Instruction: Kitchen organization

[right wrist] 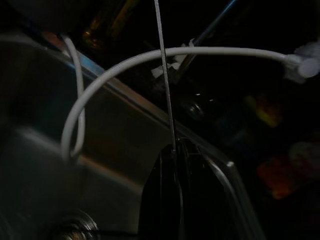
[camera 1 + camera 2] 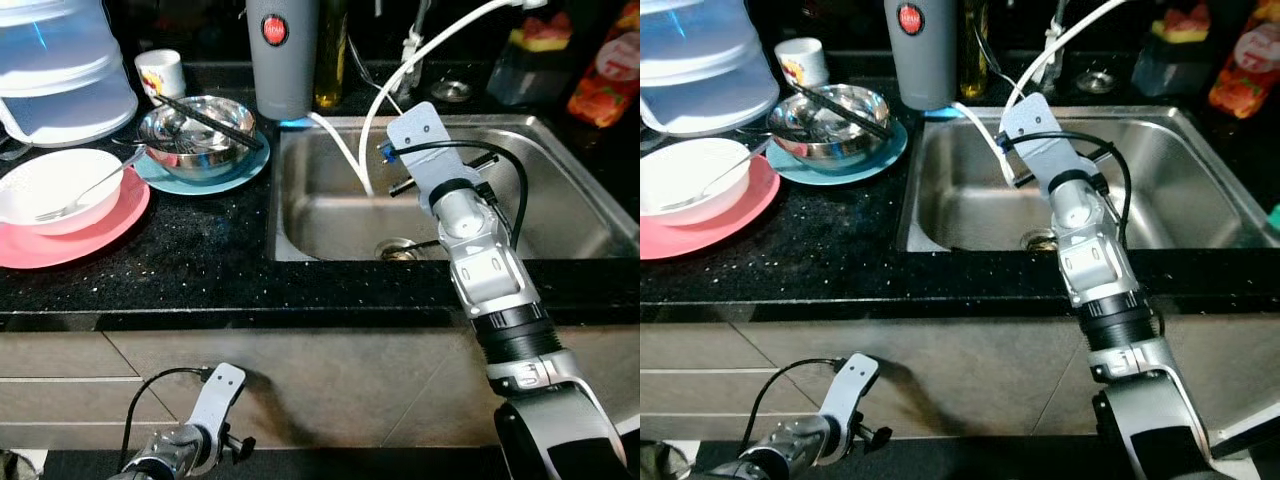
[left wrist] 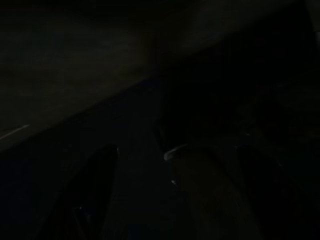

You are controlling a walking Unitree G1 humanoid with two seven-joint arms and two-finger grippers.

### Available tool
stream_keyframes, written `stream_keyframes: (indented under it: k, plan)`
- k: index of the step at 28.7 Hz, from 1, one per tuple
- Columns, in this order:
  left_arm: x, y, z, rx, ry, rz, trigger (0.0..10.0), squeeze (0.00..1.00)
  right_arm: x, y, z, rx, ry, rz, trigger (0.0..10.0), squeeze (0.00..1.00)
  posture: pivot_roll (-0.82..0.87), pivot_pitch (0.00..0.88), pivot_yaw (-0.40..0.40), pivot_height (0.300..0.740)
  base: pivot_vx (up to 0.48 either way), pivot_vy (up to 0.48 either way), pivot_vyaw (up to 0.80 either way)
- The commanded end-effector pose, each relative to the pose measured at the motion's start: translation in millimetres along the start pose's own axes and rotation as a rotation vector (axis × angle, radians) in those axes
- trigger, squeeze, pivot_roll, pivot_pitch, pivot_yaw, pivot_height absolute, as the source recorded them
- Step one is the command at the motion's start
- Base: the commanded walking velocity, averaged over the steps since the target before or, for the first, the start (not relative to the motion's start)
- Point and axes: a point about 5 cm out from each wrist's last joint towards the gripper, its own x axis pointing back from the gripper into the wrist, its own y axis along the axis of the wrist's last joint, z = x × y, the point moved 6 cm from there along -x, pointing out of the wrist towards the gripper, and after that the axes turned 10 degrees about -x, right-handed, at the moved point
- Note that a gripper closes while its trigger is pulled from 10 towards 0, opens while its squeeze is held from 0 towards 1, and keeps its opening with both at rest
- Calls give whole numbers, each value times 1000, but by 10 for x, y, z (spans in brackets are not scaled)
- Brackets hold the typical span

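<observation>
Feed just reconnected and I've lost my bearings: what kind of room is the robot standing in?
Most likely a home kitchen. It faces a stainless steel sink set in a black countertop, with used dishes beside it: a metal bowl holding chopsticks and a white bowl on a pink plate.

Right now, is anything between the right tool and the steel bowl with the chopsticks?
Yes. The right tool is over the sink. The steel bowl sits on the counter to its left. The white hose droops into the sink between them, and the grey canister stands by the sink's back corner.
</observation>
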Motion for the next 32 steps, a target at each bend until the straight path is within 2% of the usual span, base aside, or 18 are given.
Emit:
stream_keyframes:
  k: [1, 2, 6, 7, 9, 13, 15, 17, 25, 29, 32]
  plan:
    - [0, -71, -51, 5, -32, 30, 10000, 0, -14, -121, -2, 49, 21, 65, 10000, 0, -20, 80, 3, 740, 0, 0, 0]
    - [0, -74, -57, 6, -36, 32, 10000, 0, -14, -143, -11, 60, 24, 75, 10000, 0, -20, 80, 3, 740, 0, 0, 0]
    - [2, -91, -59, -13, -41, 48, 10000, 0, 35, -425, -173, 283, 131, 211, 10000, 0, -23, 82, 1, 740, 0, 0, 0]
    - [2, -91, -59, -11, -43, 52, 10000, 0, 59, -504, -203, 313, 166, 253, 10000, 0, -26, 94, -2, 740, 0, 0, 0]
    - [3, -98, -54, -15, -43, 64, 10000, 0, 107, -611, -227, 349, 222, 312, 10000, 0, -31, 90, -3, 740, 0, 0, 0]
    - [4, -108, -49, -15, -41, 73, 10000, 0, 169, -702, -233, 396, 281, 361, 10000, 0, -38, 99, -6, 740, 0, 0, 0]
    - [5, -111, -46, -23, -41, 79, 10000, 0, 270, -819, -182, 464, 377, 409, 10000, 0, -46, 102, -3, 740, 0, 0, 0]
    - [6, -112, -42, -28, -39, 81, 10000, 0, 340, -924, -172, 493, 425, 455, 10000, 0, -42, 102, 9, 740, 0, 0, 0]
    - [14, -126, -16, -25, -25, 81, 10000, 0, 440, -1067, -264, 513, 451, 545, 10000, 0, -45, 113, 14, 740, 0, 0, 0]
    - [18, -130, -12, -28, -25, 82, 10000, 0, 408, -1048, -333, 510, 409, 547, 10000, 0, -46, 115, 15, 740, 0, 0, 0]
    - [19, -127, 4, -30, -16, 80, 10000, 0, 323, -965, -400, 469, 335, 517, 10000, 0, -40, 119, 15, 740, 0, 0, 0]
